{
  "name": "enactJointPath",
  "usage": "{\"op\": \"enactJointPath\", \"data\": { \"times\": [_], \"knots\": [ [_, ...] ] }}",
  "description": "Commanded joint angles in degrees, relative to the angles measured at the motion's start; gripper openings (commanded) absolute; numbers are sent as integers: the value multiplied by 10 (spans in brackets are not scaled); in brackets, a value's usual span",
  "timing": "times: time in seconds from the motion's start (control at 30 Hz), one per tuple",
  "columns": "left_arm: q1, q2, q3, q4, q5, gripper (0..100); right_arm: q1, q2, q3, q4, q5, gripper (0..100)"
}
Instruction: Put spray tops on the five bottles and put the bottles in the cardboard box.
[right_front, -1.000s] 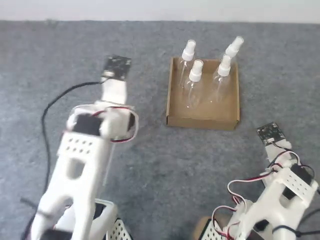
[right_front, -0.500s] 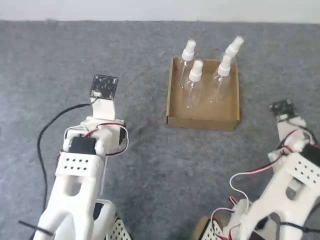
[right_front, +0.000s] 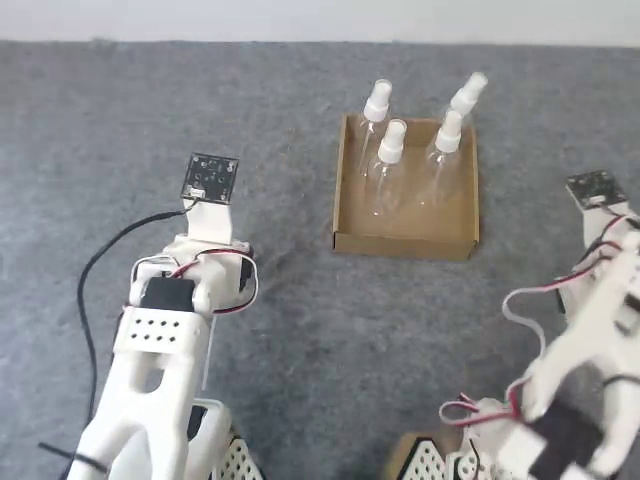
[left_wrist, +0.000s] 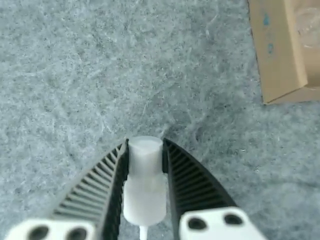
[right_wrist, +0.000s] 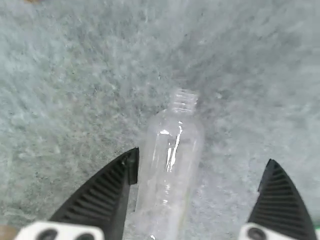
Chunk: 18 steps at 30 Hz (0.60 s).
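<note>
My left gripper (left_wrist: 145, 155) is shut on a white spray top (left_wrist: 144, 180), held over the grey carpet to the left of the cardboard box (right_front: 405, 242). That arm (right_front: 190, 280) stands at the left in the high view. Several capped clear bottles (right_front: 385, 170) lie in the box, white tops pointing away. My right gripper (right_wrist: 200, 165) is open above a clear bottle (right_wrist: 170, 160) with no top, which lies on the carpet between the fingers. The right arm (right_front: 600, 290) is at the right edge, beside the box.
Grey carpet (right_front: 300, 330) covers the whole table. The box corner (left_wrist: 280, 60) appears in the left wrist view. A black cable (right_front: 100, 260) trails left of the left arm. Open carpet lies between the two arms in front of the box.
The left arm has drawn back and to the left, away from the box. The right arm has swung outward to the right and farther from the front edge.
</note>
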Motion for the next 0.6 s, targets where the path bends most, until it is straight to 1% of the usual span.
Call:
{"op": "enactJointPath", "data": {
  "times": [0.0, 0.17, 0.27, 0.43, 0.57],
  "knots": [
    [1, -22, -5, -12, -1, 13, 7, 48, -40, 7, 18, 314],
    [1, -21, -5, -12, -1, 13, 10, 98, -40, 0, 19, 314],
    [1, -21, -4, -12, -1, 13, 12, 120, -39, -29, 19, 313],
    [2, -21, -4, -12, -1, 13, 23, 145, -40, -53, 18, 225],
    [2, -21, -4, -12, -1, 13, 26, 150, -40, -55, 18, 209]
  ]
}}
